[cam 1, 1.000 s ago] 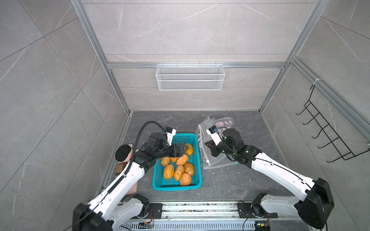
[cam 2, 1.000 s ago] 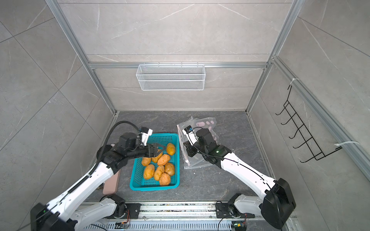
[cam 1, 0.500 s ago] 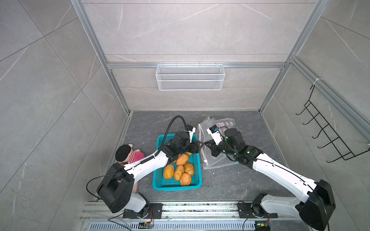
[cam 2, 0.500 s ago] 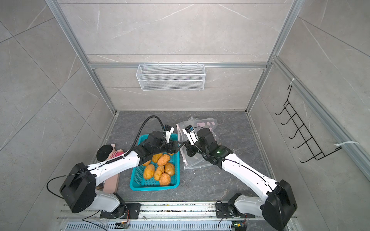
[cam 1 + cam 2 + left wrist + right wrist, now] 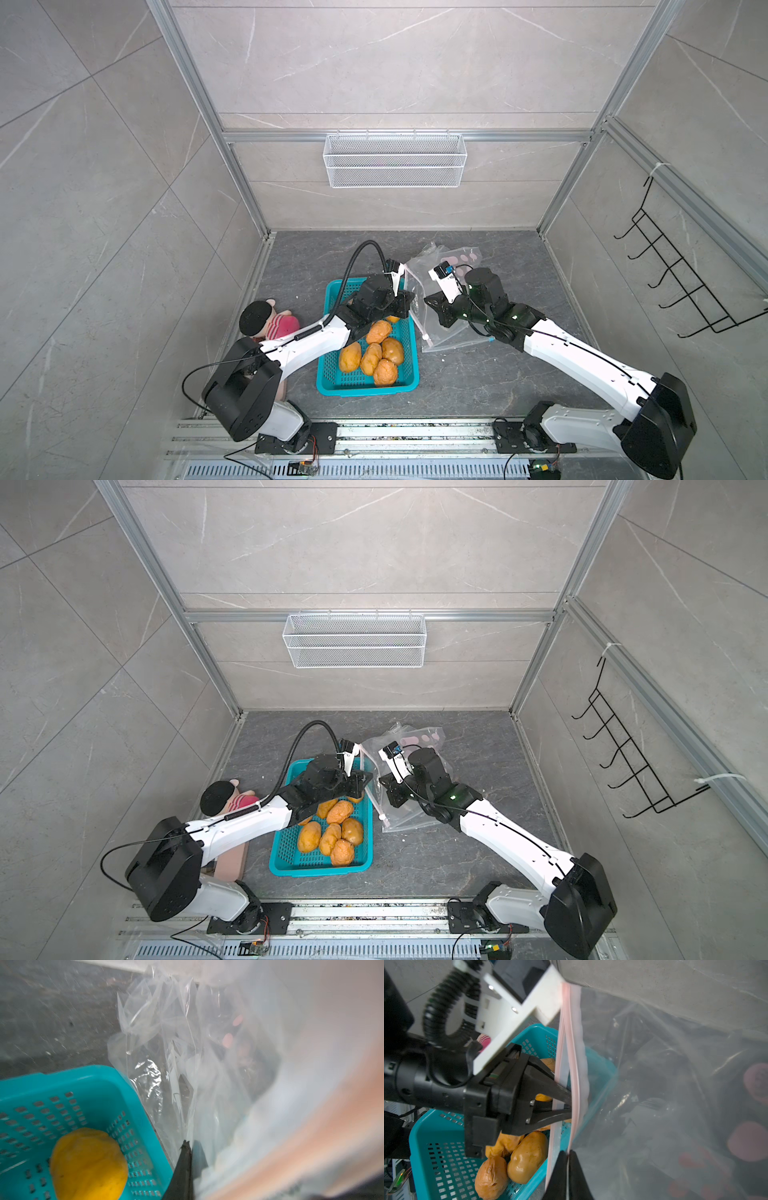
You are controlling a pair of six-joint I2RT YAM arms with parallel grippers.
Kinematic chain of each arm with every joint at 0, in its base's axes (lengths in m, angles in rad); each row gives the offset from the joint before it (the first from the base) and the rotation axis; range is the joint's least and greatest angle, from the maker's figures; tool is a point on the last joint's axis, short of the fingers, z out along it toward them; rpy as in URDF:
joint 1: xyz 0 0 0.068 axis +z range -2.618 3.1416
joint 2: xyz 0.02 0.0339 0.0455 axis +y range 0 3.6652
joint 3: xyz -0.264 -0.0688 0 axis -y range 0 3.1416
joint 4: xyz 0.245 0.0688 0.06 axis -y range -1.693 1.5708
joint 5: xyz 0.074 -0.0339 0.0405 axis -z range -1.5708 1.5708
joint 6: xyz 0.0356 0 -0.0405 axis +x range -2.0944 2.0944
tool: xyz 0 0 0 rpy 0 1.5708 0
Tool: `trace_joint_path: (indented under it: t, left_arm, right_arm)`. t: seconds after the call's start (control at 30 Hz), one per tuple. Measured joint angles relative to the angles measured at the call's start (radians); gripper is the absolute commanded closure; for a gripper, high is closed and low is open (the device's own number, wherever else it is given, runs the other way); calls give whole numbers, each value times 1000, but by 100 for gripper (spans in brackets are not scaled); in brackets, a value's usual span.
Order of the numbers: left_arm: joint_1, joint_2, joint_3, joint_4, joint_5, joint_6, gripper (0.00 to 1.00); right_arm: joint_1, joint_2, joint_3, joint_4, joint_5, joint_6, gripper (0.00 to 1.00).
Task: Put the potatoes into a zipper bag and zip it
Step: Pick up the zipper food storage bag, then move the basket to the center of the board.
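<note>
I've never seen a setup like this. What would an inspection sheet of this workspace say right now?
Surface: grey stone-look floor, a few light specks.
Job's things: several potatoes in a teal basket; clear bag beside it, no potatoes seen inside.
Clutter: plush toy beside the basket; pink shapes at the bag's far end.
Grippers: left gripper shut on the bag's zip edge; right gripper pinching the same edge further along.
Cables: black hose arching over the left arm; thin cable looping by its base.
Surroundings: wire shelf on the back wall; hook rack on the side wall.
</note>
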Motion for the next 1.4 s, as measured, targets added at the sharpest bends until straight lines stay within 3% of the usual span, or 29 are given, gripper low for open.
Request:
trace_joint_path:
  t: [0.03,0.1,0.33,0.53,0.63,0.7,0.8,0.97,1.17,1.4]
  left_arm:
    - [0,-32,13,-57,-35,8,100]
    - [1,-83,78,-188,-111,28,100]
    - [5,-136,592,-702,-484,134,100]
    - [23,-77,1056,-1203,-938,199,100]
    - [97,-84,1090,-1363,-1072,225,100]
    - [171,-108,1033,-1405,-1112,260,100]
    - [254,-135,919,-1438,-1118,299,100]
    - [304,-113,764,-1437,-1023,322,100]
    - [325,-66,570,-1336,-755,319,100]
    - [331,-35,459,-1225,-408,301,100]
  right_arm:
    - [0,0,5,0,-3,1,46]
    - [0,0,23,0,-11,10,38]
    - [0,-59,61,51,-54,41,36]
    - [0,-82,61,80,-68,53,37]
    - [0,-59,61,72,-59,62,37]
    - [0,-24,63,59,-49,80,37]
    - [0,51,72,14,-38,110,37]
    - [7,158,79,-65,21,167,34]
    - [36,251,82,-96,72,230,32]
    - [87,390,152,-139,136,271,33]
